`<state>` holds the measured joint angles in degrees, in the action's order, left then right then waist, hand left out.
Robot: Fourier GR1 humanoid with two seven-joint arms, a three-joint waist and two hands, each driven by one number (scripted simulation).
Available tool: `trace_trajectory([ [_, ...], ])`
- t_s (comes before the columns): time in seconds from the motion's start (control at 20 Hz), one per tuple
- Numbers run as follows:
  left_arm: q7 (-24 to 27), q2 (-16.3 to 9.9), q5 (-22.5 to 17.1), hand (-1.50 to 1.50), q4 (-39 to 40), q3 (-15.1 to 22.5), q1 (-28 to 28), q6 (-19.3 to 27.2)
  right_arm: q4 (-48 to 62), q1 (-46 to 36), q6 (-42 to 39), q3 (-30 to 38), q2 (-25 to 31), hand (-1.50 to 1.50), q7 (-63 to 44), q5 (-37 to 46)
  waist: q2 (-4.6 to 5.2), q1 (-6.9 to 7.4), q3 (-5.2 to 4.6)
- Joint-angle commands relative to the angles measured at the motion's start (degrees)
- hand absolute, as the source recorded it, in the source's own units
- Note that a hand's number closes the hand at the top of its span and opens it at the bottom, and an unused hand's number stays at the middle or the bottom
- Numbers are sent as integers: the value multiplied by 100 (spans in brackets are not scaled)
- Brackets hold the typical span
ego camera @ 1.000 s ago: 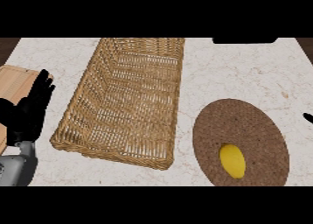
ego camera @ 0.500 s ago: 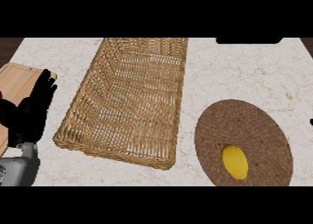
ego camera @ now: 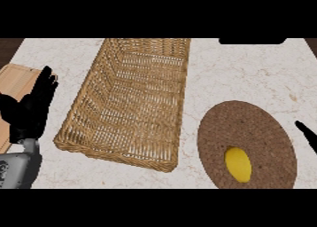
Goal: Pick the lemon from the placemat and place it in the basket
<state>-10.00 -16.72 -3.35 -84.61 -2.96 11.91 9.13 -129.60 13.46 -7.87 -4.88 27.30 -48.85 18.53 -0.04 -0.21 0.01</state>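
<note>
The left hand [ego camera: 32, 111] is resting at the left edge, fingers straight and spread, holding nothing. Only a sliver of the right hand [ego camera: 313, 139] is showing; finger state cannot be told. The lemon [ego camera: 238, 164] is lying on the placemat [ego camera: 246, 128], beside the basket [ego camera: 132, 97].

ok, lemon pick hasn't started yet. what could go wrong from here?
1. The lemon lies near the placemat's front edge; a nudge from the right hand, which shows only at the view's right edge, could roll it off toward the counter's front.
2. The basket sits left of the mat, so the carry has to clear its near rim.
3. The left hand rests open beside the basket, possibly in the way.
</note>
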Motion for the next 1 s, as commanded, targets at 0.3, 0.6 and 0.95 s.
trace_trajectory([
  [0.3,-257,-34,2,0,-278,-130,-92,-373,519,377,568,-689,-931,-150,1117,1453,-3,9,0],
  [0.6,281,256,127,0,-85,-215,-435,-330,1033,499,768,-678,-1164,-150,1680,1863,0,11,0],
  [0.95,369,160,154,0,484,-499,53,-500,1173,326,702,-802,-1544,-150,1733,2021,5,5,-1],
])
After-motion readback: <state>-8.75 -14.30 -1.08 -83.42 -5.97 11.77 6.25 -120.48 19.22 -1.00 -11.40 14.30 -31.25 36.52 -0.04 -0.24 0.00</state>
